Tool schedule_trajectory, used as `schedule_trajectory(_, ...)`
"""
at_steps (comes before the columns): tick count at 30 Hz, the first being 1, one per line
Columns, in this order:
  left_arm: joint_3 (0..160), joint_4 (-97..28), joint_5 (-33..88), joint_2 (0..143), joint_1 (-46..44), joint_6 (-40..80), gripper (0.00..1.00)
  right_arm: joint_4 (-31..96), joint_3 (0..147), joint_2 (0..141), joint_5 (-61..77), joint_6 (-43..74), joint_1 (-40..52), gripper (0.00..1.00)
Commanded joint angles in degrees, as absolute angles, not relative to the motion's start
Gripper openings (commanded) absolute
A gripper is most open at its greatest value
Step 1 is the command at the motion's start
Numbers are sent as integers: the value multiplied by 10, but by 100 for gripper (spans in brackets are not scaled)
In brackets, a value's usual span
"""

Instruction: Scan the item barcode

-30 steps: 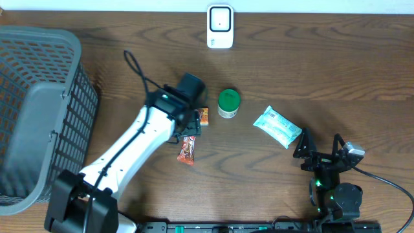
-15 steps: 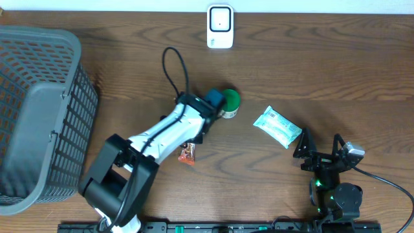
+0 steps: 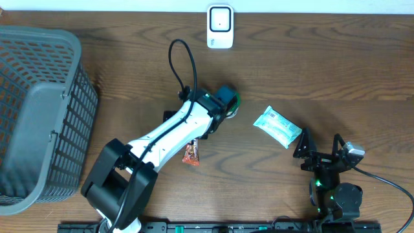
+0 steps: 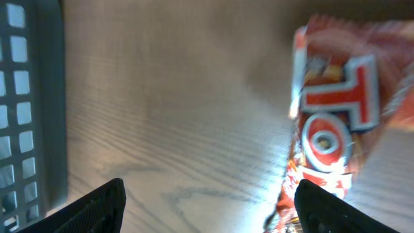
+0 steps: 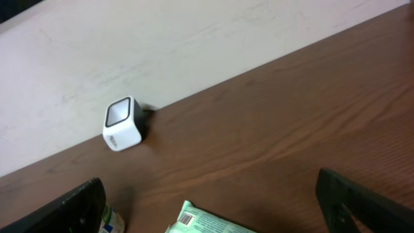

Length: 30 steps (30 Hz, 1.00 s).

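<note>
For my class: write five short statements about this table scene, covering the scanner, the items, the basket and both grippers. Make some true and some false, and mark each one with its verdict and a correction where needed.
1. The white scanner stands at the far edge of the table. True.
2. The left gripper holds the red snack packet. False: its fingers are open with nothing between them, and the packet lies on the table.
3. The right gripper is open and holds nothing. True.
4. The pale packet lies inside the basket. False: it lies on the table, between the green-lidded jar and the right gripper.
5. The left arm reaches to the jar. True.
</note>
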<state>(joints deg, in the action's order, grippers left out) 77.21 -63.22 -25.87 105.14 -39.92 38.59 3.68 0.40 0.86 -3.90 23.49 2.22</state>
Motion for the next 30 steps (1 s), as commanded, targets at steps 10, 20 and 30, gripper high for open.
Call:
schedule_trajectory(10,806,-600,-229,1077,-427,419,84,39,3,7,-44,236,23,99)
schedule_trajectory(20,806,-572,-230,1139,-452,419,84,39,3,7,-44,236,23,99)
schedule_trajectory(30,808,-564,-230,1180,-441,426,84,39,3,7,-44,236,23,99)
